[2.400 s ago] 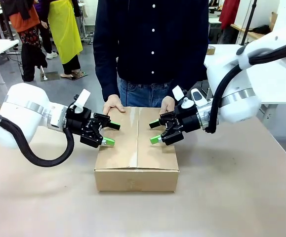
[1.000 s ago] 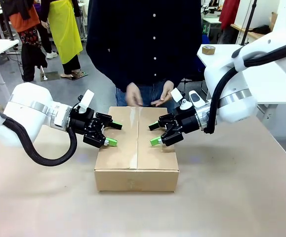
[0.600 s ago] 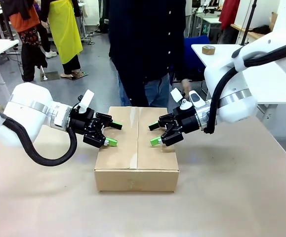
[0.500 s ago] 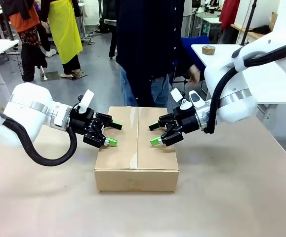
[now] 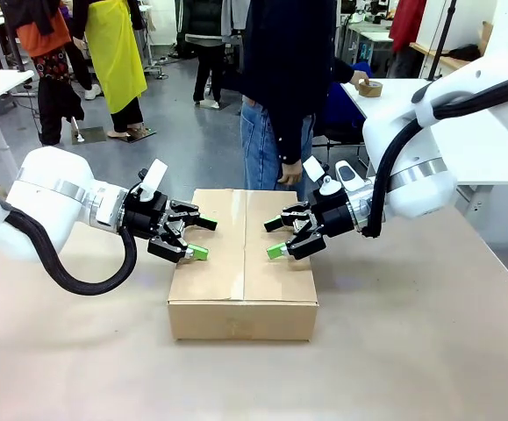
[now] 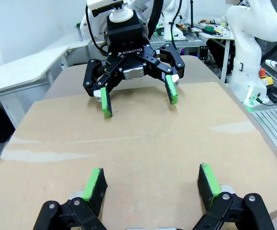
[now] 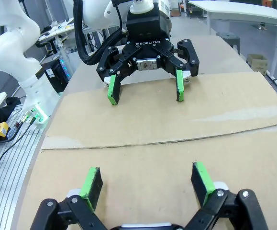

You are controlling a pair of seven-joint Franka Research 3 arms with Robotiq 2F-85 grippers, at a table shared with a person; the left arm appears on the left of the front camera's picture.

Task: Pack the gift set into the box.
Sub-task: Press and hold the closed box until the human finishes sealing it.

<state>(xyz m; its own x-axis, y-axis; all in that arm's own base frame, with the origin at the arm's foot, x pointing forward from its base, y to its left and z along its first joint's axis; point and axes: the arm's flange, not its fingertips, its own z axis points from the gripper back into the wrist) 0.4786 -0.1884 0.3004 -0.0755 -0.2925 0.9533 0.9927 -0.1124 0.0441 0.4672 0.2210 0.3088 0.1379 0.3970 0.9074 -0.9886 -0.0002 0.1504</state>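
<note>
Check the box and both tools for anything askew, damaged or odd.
Nothing stands out. The box sits square on the table, its flaps shut flat. The left tool and the right tool are open over its top, one on each side of the centre seam, holding nothing.

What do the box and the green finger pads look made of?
The box: matt brown cardboard, by its folded flaps and raw edges, with pale patches along the seam. The green pads: likely rubber or soft plastic, matt; the look leaves it open.
</note>
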